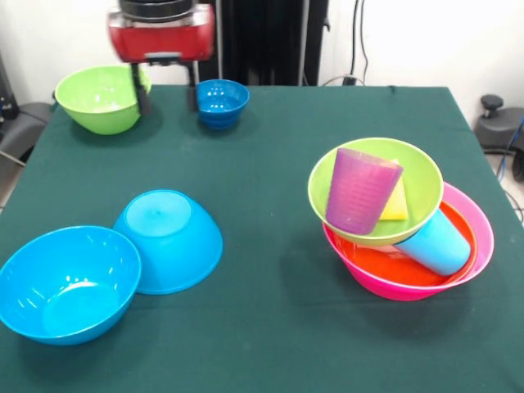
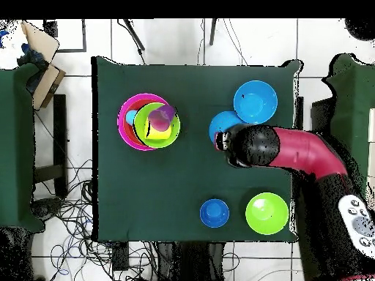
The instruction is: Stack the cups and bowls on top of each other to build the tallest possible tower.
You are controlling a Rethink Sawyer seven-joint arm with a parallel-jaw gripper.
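Observation:
The tower stands at the right: a large pink bowl (image 1: 483, 237) holds an orange bowl (image 1: 393, 266) with a light blue cup (image 1: 438, 241) lying on its side in it. A lime green bowl (image 1: 419, 176) sits tilted on top, with a purple cup (image 1: 360, 192) and a yellow cup (image 1: 396, 205) inside. The tower also shows in the overhead view (image 2: 124, 110). My gripper (image 1: 168, 92) is open and empty, raised above the edge of the upside-down blue bowl. At the far side are a second lime green bowl (image 1: 102, 98) and a small dark-blue bowl (image 1: 222, 102).
Two bright blue bowls touch at the near left: one upright (image 1: 65, 282), one upside down (image 1: 172, 237). In the overhead view my red arm (image 2: 293, 150) reaches in from the right and hides the gripper, above the edge of the upside-down blue bowl (image 2: 218, 123).

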